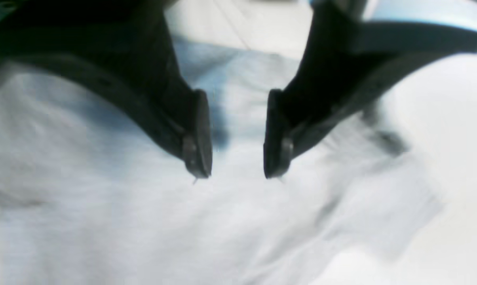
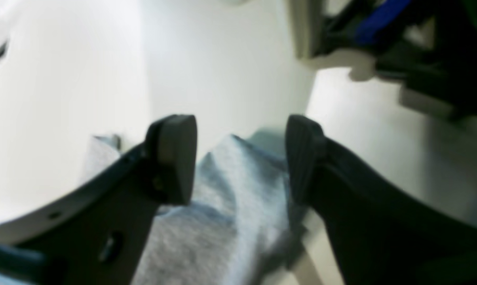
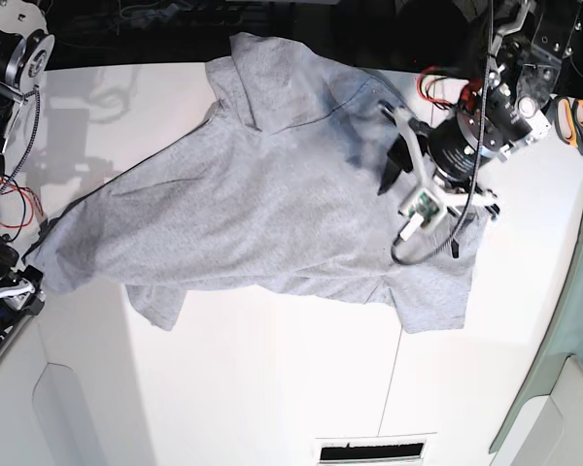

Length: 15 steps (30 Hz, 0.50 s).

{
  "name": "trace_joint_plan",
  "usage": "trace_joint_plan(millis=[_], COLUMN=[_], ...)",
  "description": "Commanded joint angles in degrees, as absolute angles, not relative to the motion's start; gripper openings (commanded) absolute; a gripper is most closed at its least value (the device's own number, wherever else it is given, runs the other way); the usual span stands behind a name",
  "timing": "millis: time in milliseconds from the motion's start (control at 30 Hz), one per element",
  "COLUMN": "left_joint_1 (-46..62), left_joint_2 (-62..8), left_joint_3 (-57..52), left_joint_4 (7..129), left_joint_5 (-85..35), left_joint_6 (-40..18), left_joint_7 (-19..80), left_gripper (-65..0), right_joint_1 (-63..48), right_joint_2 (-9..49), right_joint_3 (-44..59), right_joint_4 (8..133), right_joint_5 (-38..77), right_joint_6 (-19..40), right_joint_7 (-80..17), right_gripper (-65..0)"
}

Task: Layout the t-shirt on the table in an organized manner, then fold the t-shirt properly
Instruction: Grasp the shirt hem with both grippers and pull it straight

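Left gripper (image 1: 237, 134) first: its jaws stand apart with bare grey cloth showing through the gap, nothing pinched, hanging well above the t-shirt (image 3: 262, 194). In the base view that arm sits over the shirt's right-hand part, near the sleeve that points toward the front edge of the table (image 3: 272, 388).

The right gripper (image 2: 240, 158) is parted too, and a raised fold of shirt fabric lies between and beneath its fingers (image 2: 175, 158). Whether cloth touches them I cannot tell, but nothing is clamped. That hand itself hides at the far left edge of the base view, where the shirt's left corner runs out to the table's edge.

Out from there, the shirt lies spread across the back half of the white table, slanted, high at the top middle and sagging down to the left corner. One flap is tucked under along its front edge, and wrinkles run through the middle. No lettering shows, so the plain side is up.

My read: this is laying out, not yet folding. To do it well, each hand should take an outer edge low and shallow, one layer only, then draw outward together so the body squares up, and free that tucked flap before any fold starts.
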<state>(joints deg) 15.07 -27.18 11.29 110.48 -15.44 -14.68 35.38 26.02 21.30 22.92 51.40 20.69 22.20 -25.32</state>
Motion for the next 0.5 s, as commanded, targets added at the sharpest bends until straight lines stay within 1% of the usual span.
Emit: trace_joint_plan(millis=[0,67,100,133,200,233,300,400,467], left_joint_1=[13.45,11.07,10.2,9.47,8.69,8.43,7.57,4.97,2.11], left_joint_2=[-27.03,-25.61,-24.82,-24.08,-22.72,-22.22,-22.09,-22.48,-22.87], left_joint_3=[10.66,10.59,10.59,10.59,10.59,10.59,10.59,10.57,10.57], left_joint_4=[108.42,101.93,98.7,95.61,90.08,87.57,82.98,76.71,72.88], left_joint_5=[-16.27,-16.78,-16.78,-16.78,-16.97,-16.82,-16.51,-16.51,-16.47], left_joint_6=[-14.7,-16.36,-17.76,-19.53,-23.46,-24.25,-24.23,-24.23,-24.21], left_joint_7=[34.26,34.28,34.28,34.28,34.28,34.24,34.26,34.28,34.33], left_gripper=[-47.7,-58.2,-62.3,-65.0,-65.0,-65.0,-65.0,-65.0,-65.0], right_joint_1=[28.25,28.58,28.53,28.51,28.4,28.05,26.87,24.1,21.93], right_joint_2=[22.04,22.04,22.02,22.02,22.0,22.04,22.06,22.11,22.22], right_joint_3=[20.84,16.03,13.65,11.35,7.42,5.82,3.88,3.57,3.6], right_joint_4=[50.87,48.42,47.51,46.61,45.08,44.8,44.84,44.84,45.01], right_joint_5=[20.25,18.04,17.08,16.4,15.09,14.35,12.6,12.38,12.45], right_joint_6=[23.18,23.11,23.09,23.05,22.85,22.85,22.87,22.96,23.4], right_joint_7=[-23.33,-21.56,-20.73,-20.45,-20.4,-20.4,-20.53,-20.6,-20.82], right_gripper=[-32.3,-37.5,-38.7,-38.8,-39.3,-42.4,-51.2,-65.0,-65.0])
